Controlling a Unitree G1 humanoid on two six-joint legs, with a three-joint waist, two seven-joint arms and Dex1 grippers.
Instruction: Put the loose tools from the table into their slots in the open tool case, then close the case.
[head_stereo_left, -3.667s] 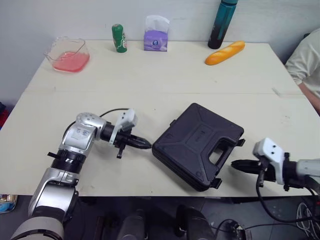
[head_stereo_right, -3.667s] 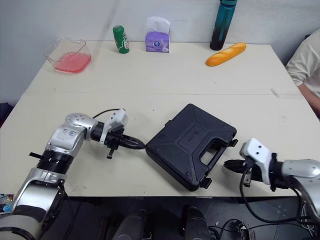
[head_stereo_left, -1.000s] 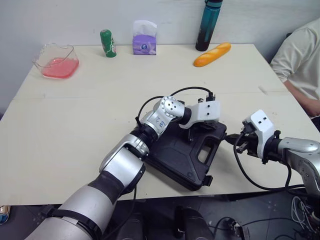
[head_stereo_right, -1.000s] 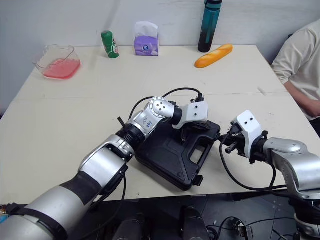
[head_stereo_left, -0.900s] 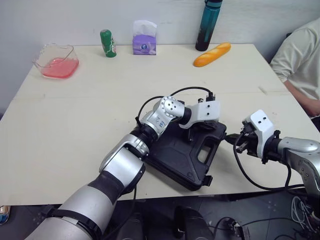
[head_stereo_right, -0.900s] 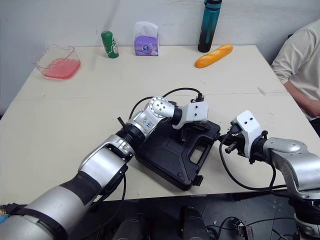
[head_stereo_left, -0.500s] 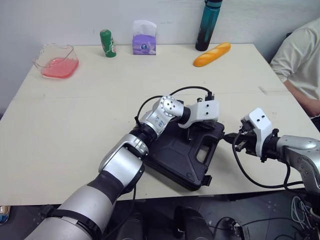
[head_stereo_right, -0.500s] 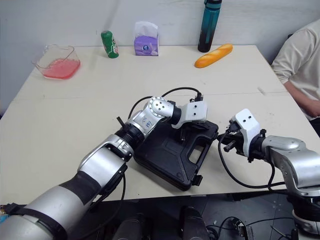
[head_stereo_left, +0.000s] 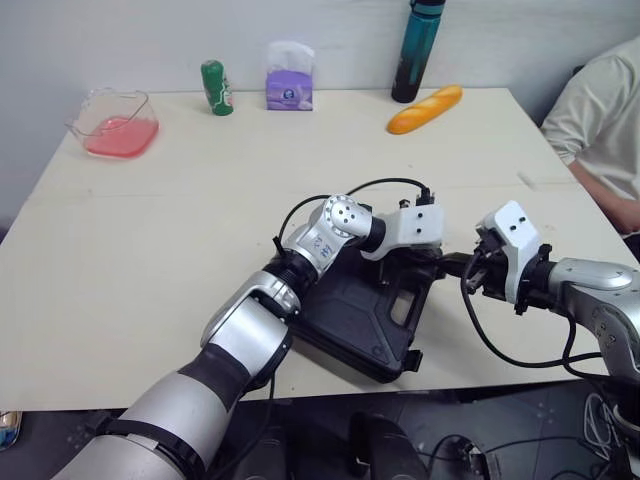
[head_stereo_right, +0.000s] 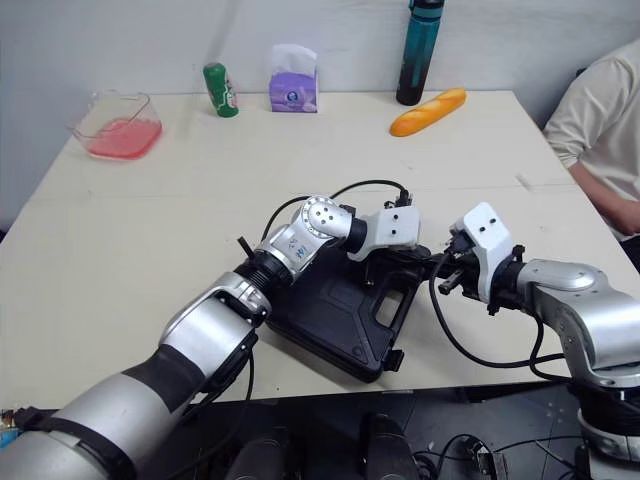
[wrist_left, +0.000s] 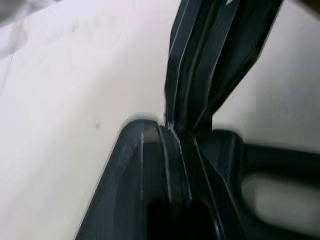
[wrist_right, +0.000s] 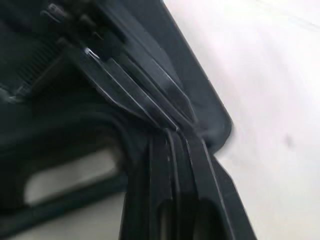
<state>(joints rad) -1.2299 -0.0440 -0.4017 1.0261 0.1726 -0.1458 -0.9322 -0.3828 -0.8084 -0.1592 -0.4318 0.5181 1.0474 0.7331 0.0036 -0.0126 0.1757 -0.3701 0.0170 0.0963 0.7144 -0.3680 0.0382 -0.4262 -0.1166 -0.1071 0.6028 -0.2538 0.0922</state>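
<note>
Left gripper (head_stereo_left: 420, 262), fingers pinched together, rests at the handle edge of the closed black case (head_stereo_left: 350, 310) near the table's (head_stereo_left: 150, 250) front right. Right gripper (head_stereo_left: 455, 268), likewise pinched together, meets that same edge. Fastening seems in hand; next comes a firm press there.

Head stereo down over table (head_stereo_left: 150, 230); both wrist cams close-up on case (head_stereo_left: 350, 310).

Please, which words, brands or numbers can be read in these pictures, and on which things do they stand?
No text can be read.
The green can: print too small.
The purple tissue box: label blurred.
The black tool case: no lettering to make out.
</note>
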